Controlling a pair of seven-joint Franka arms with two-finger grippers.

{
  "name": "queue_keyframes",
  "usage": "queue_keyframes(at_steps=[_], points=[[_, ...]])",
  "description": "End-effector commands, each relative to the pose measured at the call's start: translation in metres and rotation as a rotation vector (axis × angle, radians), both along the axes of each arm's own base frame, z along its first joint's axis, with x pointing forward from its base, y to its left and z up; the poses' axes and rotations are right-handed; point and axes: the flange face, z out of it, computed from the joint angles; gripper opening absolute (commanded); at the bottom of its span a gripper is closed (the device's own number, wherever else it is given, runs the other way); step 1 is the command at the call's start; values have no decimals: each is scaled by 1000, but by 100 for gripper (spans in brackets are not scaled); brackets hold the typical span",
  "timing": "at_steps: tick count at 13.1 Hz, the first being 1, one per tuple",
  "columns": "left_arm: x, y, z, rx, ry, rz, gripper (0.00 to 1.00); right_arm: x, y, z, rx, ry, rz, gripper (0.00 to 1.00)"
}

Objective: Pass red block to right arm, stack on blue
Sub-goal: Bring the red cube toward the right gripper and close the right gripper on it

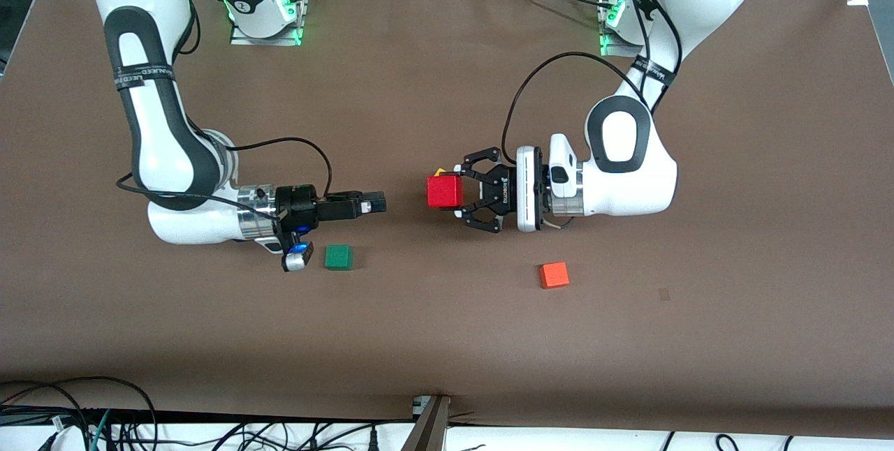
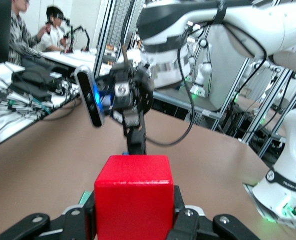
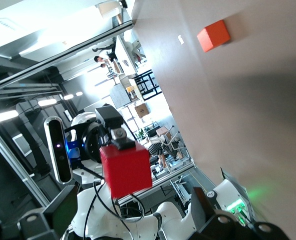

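Note:
My left gripper (image 1: pixel 455 191) is shut on the red block (image 1: pixel 445 191) and holds it sideways in the air over the middle of the table. In the left wrist view the red block (image 2: pixel 133 197) fills the space between the jaws of the left gripper (image 2: pixel 133 212). My right gripper (image 1: pixel 377 204) is open and empty, level with the block and pointing at it across a short gap. In the right wrist view the red block (image 3: pixel 126 168) sits ahead of the right gripper (image 3: pixel 133 200), clear of both fingers. The blue cube is hidden in all views.
A green cube (image 1: pixel 339 257) lies on the table under and just nearer the front camera than the right gripper. An orange cube (image 1: pixel 554 275) lies nearer the front camera below the left wrist; it also shows in the right wrist view (image 3: pixel 213 35). A yellow corner (image 1: pixel 438 172) peeks past the red block.

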Motion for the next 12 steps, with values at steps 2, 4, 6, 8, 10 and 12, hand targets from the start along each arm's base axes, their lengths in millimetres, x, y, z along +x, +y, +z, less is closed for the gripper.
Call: queue_keyframes(at_steps=[2,4,6,8,10,12], points=[[-2,-19,1,-46,-28,8,0,0,22,-1,105,-65,-31,100],[-4,-22,2,-49,-33,10,0,-1,23,-4,127,-100,-36,100],[-9,-31,2,-75,-13,16,0,-7,25,-14,127,-123,-29,100],[-11,-35,-1,-78,-7,14,1,-11,25,-20,131,-165,-24,100],[-10,-35,-1,-72,-11,23,1,-19,23,-25,154,-188,-18,100],[-11,-36,-2,-73,-9,22,1,-27,21,-18,180,-179,-25,100]])
